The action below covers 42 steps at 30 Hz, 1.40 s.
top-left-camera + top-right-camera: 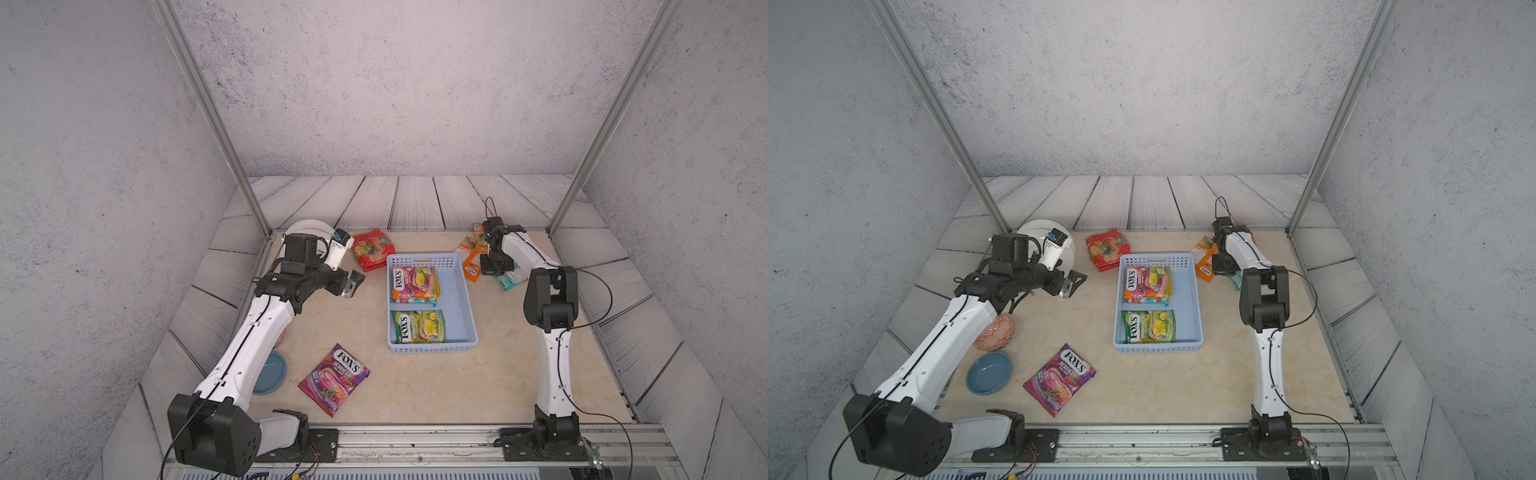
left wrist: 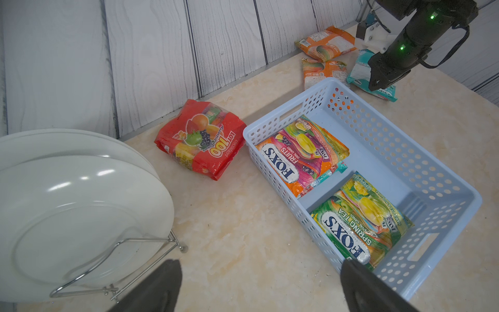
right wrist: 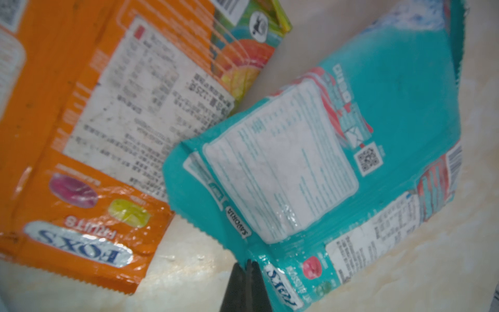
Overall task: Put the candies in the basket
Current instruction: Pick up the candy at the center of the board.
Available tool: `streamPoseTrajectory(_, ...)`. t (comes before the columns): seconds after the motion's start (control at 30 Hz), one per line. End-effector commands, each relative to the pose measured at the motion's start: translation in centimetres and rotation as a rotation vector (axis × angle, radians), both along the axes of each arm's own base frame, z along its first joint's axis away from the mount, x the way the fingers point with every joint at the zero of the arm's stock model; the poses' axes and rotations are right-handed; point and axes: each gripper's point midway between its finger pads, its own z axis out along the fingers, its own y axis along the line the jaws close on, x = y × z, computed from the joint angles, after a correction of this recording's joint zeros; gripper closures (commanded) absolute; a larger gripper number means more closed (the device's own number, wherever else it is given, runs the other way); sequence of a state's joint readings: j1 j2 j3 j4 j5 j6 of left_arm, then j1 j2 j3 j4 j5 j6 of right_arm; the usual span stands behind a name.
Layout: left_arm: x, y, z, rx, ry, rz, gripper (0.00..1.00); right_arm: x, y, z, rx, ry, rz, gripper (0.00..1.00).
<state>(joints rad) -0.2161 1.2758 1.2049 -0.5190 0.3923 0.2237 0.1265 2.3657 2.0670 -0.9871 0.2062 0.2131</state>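
The pale blue basket (image 1: 461,291) (image 2: 391,151) holds an orange-pink FOX'S bag (image 1: 415,284) and a green one (image 1: 419,327). Right of it lie two orange candies (image 2: 325,42) (image 3: 81,108) and a teal bag (image 1: 511,280) (image 3: 324,148). My right gripper (image 3: 247,263) (image 1: 492,270) is shut on the teal bag's crimped edge. A red bag (image 1: 373,249) (image 2: 201,139) lies behind the basket's left corner. A purple bag (image 1: 334,378) rests near the front. My left gripper (image 2: 262,267) (image 1: 353,284) hovers open and empty left of the basket.
White plates (image 2: 67,202) stand in a wire rack at the back left, close to my left wrist. A blue bowl (image 1: 988,372) and an orange patterned bowl (image 1: 995,332) sit under the left arm. Grey plank walls border the table.
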Motion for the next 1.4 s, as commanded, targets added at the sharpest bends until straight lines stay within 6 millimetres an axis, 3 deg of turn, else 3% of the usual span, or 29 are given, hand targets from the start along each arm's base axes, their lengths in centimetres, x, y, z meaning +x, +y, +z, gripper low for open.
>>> streamPoseTrajectory(0.0,-0.2,-0.1,0.5,-0.001,-0.016,-0.010,0.01,-0.5,-0.3,0.0,0.020,0.011,-0.017,1.00)
streamPoseTrajectory(0.37,-0.6,-0.5,0.6,-0.021,-0.024,-0.026,0.01,-1.2,0.5,6.1,0.100,-0.115,-0.033,1.00)
streamPoseTrajectory(0.47,-0.9,-0.6,1.3,-0.036,-0.026,-0.029,0.02,-1.8,0.7,8.3,0.120,-0.161,-0.037,1.00)
streamPoseTrajectory(0.8,-0.8,-0.8,1.0,-0.033,-0.026,-0.035,0.02,-4.9,0.8,14.6,0.160,-0.299,-0.056,1.00)
streamPoseTrajectory(1.1,-0.7,-1.0,0.3,-0.029,-0.015,-0.043,0.02,-7.4,2.0,18.6,0.219,-0.370,-0.039,1.00)
streamPoseTrajectory(1.37,-0.3,-1.1,-0.3,-0.027,0.003,-0.045,0.02,-10.3,3.8,21.1,0.290,-0.376,0.010,1.00)
